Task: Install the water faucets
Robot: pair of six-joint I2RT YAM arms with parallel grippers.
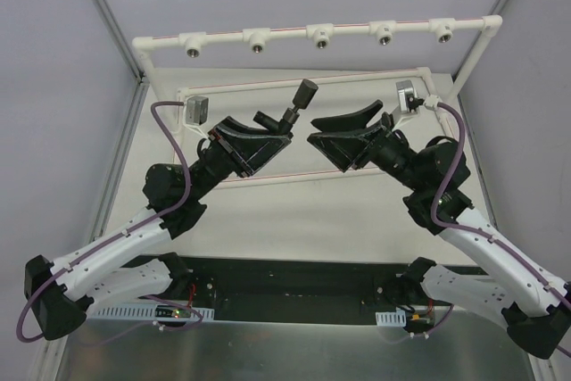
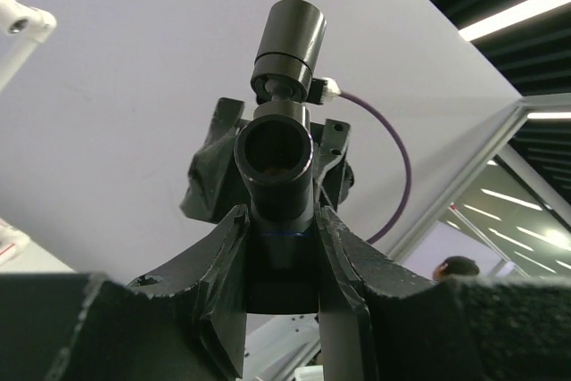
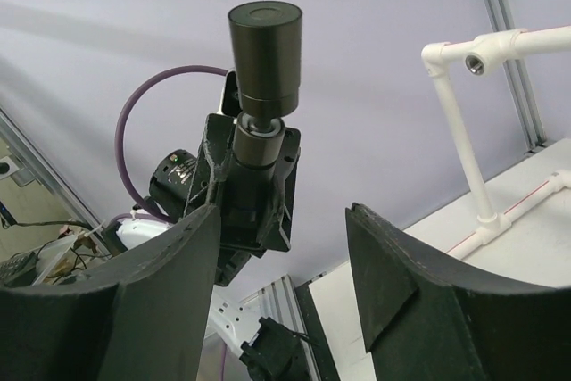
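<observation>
A black T-shaped water faucet [image 1: 290, 113] is held up above the table, and my left gripper [image 1: 278, 131] is shut on its lower body. Its round knob [image 1: 306, 91] points toward the back rail. In the left wrist view the water faucet [image 2: 278, 144] stands upright between my fingers [image 2: 343, 247], with its open side stem facing the camera. My right gripper [image 1: 319, 131] is open just to the right of it and holds nothing. In the right wrist view the water faucet [image 3: 263, 69] shows ahead of my right gripper [image 3: 281, 220], left of centre.
A white pipe rail [image 1: 319, 35] with several metal-threaded fittings runs across the back on two posts. One fitting [image 3: 475, 62] shows in the right wrist view. A white pipe frame [image 1: 303, 82] lies on the table below the rail. Grey walls close in both sides.
</observation>
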